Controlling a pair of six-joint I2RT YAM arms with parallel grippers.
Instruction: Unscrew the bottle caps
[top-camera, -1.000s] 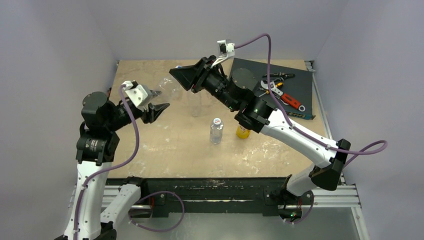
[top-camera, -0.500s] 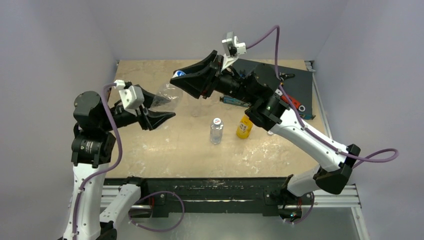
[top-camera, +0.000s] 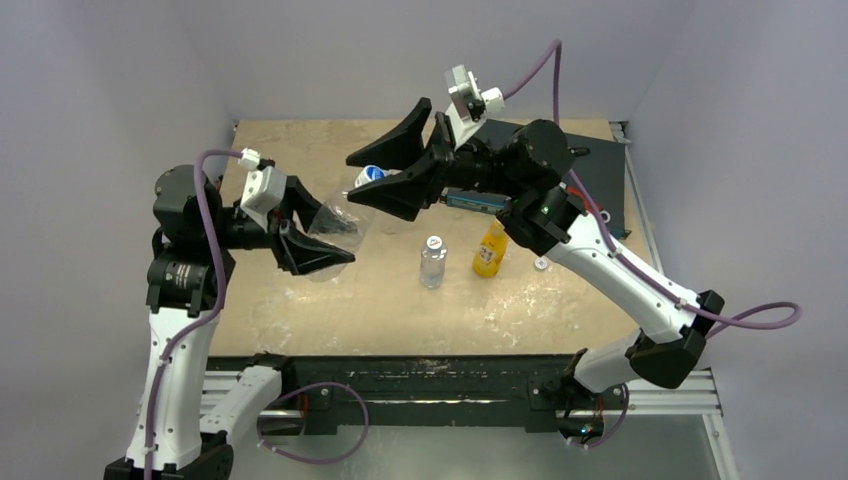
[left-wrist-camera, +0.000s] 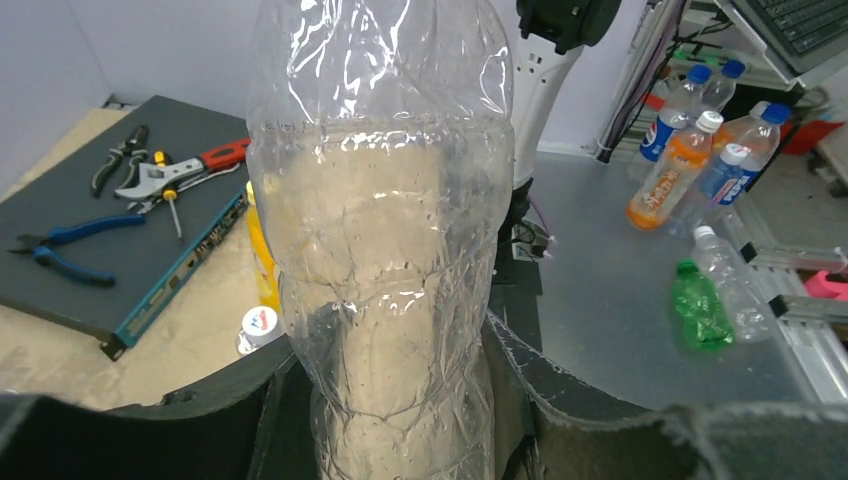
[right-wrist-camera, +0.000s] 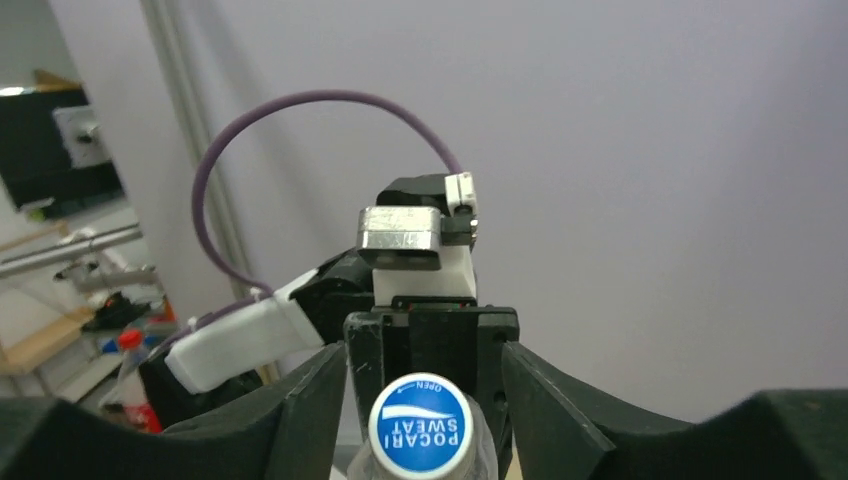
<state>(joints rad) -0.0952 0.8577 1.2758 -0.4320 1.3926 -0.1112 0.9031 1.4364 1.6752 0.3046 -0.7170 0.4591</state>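
My left gripper (top-camera: 315, 238) is shut on a crumpled clear bottle (top-camera: 336, 222), held off the table and tilted up to the right. In the left wrist view the bottle (left-wrist-camera: 385, 250) fills the space between my fingers (left-wrist-camera: 560, 400). Its blue-topped cap (top-camera: 372, 173) reads POCARI SWEAT in the right wrist view (right-wrist-camera: 420, 428). My right gripper (top-camera: 351, 179) is open, one finger on each side of that cap without touching it (right-wrist-camera: 422, 375). A small clear bottle (top-camera: 433, 265) with a white cap (top-camera: 434, 242) and an orange-yellow bottle (top-camera: 488, 252) stand upright on the table.
A loose white cap (top-camera: 541, 264) lies right of the orange-yellow bottle. A dark panel (top-camera: 600, 175) at the back right carries pliers and a red-handled wrench (top-camera: 572, 195). In the left wrist view, several more bottles (left-wrist-camera: 700, 150) lie on a grey surface beyond the table.
My left gripper kept hold of the clear bottle, lifted it and tilted it towards the right arm. My right gripper opened wide and now straddles the blue cap.
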